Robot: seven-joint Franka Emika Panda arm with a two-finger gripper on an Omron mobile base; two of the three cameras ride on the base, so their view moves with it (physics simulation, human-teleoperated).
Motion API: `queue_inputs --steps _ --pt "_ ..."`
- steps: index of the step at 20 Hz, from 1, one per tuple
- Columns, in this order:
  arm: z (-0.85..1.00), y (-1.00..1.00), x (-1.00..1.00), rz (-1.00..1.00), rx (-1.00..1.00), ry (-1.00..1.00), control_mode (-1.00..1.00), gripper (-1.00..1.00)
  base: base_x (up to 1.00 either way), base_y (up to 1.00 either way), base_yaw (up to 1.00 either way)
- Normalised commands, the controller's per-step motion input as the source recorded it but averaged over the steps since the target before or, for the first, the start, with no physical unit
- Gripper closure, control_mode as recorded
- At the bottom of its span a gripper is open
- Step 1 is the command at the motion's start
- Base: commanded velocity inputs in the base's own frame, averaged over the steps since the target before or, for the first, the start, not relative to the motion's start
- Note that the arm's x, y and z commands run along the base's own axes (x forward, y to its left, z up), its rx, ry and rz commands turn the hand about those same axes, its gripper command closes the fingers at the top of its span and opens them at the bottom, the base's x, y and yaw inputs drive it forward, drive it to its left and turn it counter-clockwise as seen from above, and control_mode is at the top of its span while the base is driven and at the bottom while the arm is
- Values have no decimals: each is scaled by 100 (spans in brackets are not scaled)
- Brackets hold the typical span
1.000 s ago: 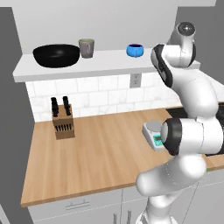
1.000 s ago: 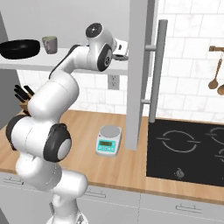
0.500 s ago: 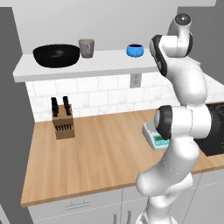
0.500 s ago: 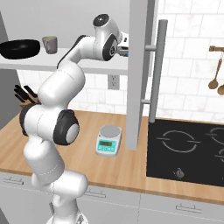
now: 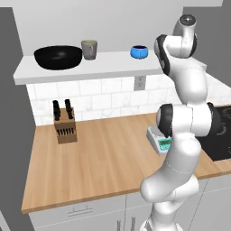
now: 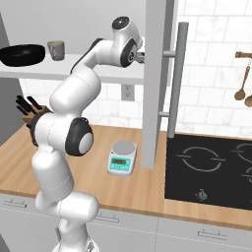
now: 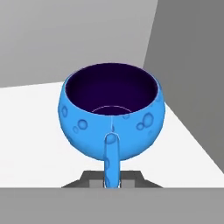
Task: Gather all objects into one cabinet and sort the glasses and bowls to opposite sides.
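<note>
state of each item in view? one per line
black bowl: upright, left on shelf
cup: upright, beside black bowl
blue bowl: upright, empty, handle in claw
claw: shut on the blue bowl's handle
scale: flat on counter
knife block: upright on counter

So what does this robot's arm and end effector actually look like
The arm is glossy white, built of rounded, bulbous segments with dark grey disc-shaped caps at the joints. No cables or markings show. The end effector has two small dark grey finger tips with squared, blocky ends.
</note>
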Motion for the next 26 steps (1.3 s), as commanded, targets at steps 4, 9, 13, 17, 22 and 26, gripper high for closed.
queue_inputs --steps 4,9,13,17,22,26 --pt "-4 -8 21 0 0 0 -100 100 0 0 0" --pt "0 -5 20 0 0 0 -100 100 0 0 0" --pt "0 0 8 0 0 0 -100 100 0 0 0" --pt "0 0 1 0 0 0 -100 -100 0 0 0" --pt "0 0 0 0 0 0 -100 -100 0 0 0" --pt "0 24 -39 0 0 -12 -100 -100 0 0 0"
